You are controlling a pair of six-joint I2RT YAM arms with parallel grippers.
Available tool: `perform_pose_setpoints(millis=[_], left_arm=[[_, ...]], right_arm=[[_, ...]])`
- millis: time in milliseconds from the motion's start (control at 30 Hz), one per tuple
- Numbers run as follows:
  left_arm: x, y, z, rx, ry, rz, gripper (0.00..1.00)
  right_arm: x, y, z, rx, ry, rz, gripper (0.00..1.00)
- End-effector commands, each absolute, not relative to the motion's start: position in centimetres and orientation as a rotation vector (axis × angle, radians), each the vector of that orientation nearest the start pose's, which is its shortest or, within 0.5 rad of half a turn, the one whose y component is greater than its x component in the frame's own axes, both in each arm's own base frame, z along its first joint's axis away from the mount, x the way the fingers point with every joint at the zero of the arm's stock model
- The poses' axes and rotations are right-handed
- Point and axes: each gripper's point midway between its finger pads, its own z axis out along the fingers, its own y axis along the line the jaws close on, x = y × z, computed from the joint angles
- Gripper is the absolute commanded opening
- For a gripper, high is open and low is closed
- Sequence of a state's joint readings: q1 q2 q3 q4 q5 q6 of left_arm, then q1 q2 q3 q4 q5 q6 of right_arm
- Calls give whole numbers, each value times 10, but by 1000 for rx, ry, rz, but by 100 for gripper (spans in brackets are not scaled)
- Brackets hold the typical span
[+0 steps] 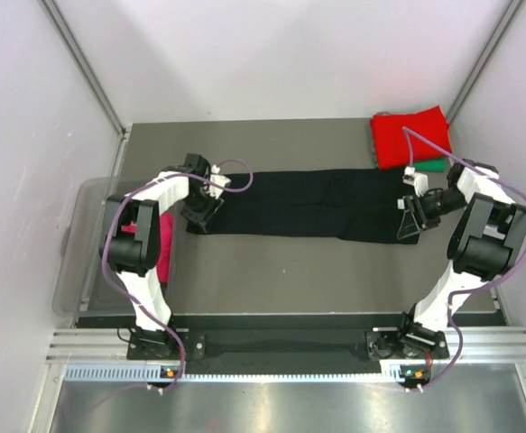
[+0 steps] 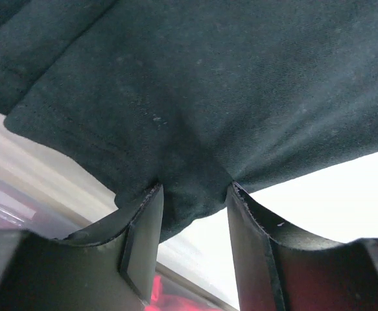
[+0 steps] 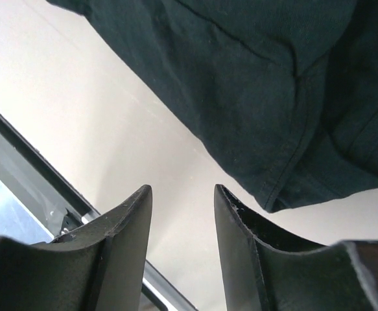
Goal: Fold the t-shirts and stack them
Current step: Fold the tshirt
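Cloth of the black t-shirt [image 2: 208, 97] fills the gap between the parted jaws of the left gripper [image 2: 195, 191]; whether it truly pinches, I cannot tell. The right gripper [image 3: 182, 191] gapes empty beside the hem. The shirt lies flat across the table [image 1: 272, 271]. Far right, a red t-shirt [image 1: 411, 135] hides most of a green t-shirt [image 1: 436, 165].

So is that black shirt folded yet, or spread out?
Partly folded: the black shirt lies as one long narrow strip across the table, no sleeves sticking out.
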State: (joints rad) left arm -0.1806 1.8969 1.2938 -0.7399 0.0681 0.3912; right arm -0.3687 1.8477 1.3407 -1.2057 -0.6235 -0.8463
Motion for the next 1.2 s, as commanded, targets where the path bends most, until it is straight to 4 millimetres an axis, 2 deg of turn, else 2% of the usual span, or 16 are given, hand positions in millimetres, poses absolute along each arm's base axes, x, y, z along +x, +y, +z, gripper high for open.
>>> perform_pose_setpoints(millis=[0,167,400,700,800,833,933,1167], left_arm=[[362,-48,15,781,2789,-29,49],[359,-48,10,781,2804,-41,49],[356,-51,7,783,2812,-65,48],[353,-51,5,781,2819,-76,48],[353,-51,4,779,2821,-76,48],[353,-50,3,785,2823,-70,48],[352,-48,3,787,2828,-54,48],[354,-32,2,786,2836,27,47]], right_arm=[[282,-33,72,-617,2685,833,44],[285,-45,59,-610,2704,788,44],[289,-65,54,-570,2704,726,44],[286,-63,33,-554,2737,793,45],[283,-63,26,-558,2751,810,36],[282,-63,25,-560,2755,812,25],[279,-67,23,-567,2770,787,7],[268,-88,25,-549,2793,705,3]])
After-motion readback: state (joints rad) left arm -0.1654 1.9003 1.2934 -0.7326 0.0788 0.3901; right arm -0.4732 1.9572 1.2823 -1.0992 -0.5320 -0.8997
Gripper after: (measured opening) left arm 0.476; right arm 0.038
